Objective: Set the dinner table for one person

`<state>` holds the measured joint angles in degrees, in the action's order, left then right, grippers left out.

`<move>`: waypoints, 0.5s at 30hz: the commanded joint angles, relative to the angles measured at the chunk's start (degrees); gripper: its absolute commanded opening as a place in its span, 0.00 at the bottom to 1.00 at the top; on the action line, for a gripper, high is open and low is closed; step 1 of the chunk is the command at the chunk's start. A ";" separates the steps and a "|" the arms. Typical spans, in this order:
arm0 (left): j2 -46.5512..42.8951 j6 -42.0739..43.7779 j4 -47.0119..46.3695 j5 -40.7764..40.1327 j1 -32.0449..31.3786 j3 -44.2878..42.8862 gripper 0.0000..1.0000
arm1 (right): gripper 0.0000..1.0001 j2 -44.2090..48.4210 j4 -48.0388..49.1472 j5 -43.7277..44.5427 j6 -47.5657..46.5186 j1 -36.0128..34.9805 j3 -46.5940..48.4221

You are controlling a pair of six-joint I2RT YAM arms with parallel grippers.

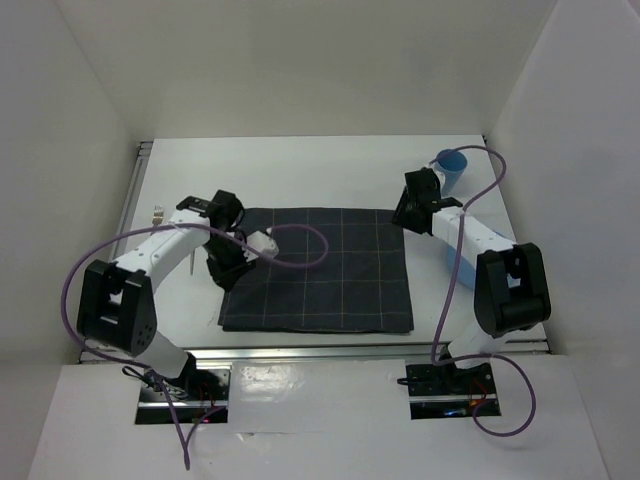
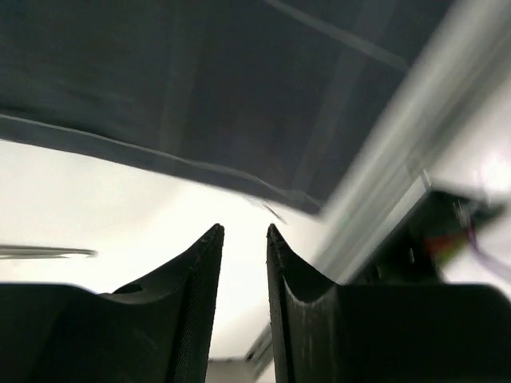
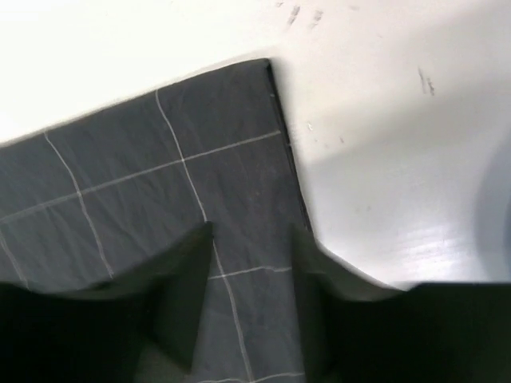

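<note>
On white dinner table (image 1: 300, 170), inside white walls (image 1: 300, 60): dark checked mat (image 1: 320, 270); left tool (image 2: 244, 229) narrowly apart, right tool (image 3: 251, 231) apart.

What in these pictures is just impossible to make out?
Small metal utensil, top view: too small to tell fork from spoon.
Blue cup, top view: partly behind the right arm, inside too small to see.
Thin streak, left wrist view: blurred, cut by the left edge.
</note>
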<state>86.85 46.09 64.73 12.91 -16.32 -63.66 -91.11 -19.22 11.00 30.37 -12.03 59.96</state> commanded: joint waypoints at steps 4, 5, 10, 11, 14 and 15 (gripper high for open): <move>15.61 -23.57 -21.39 -4.55 -0.12 -11.48 0.33 | 0.15 -6.62 1.82 -7.13 -0.93 -0.45 4.46; 17.46 -24.89 -22.97 -5.77 -0.12 -12.53 0.33 | 0.09 -6.62 2.34 -9.14 -0.32 0.16 3.76; 26.96 -30.25 -29.73 -12.72 -0.12 -15.79 0.29 | 0.00 -13.20 5.51 -11.36 2.14 0.17 3.14; 28.88 -30.79 -30.71 -13.86 -0.12 -15.79 0.29 | 0.00 -14.78 4.82 -10.40 2.15 0.17 3.92; 31.18 -31.93 -33.95 -16.94 -0.12 -16.85 0.29 | 0.00 -21.11 0.69 -4.43 2.76 0.69 9.80; 32.75 -31.93 -33.97 -16.95 -0.12 -18.42 0.29 | 0.00 -22.26 -0.02 -1.11 3.29 0.69 12.78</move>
<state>114.61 17.69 37.10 0.01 -16.36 -80.86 -108.42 -17.26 3.66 32.38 -11.68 67.77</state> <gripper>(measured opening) 0.288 0.007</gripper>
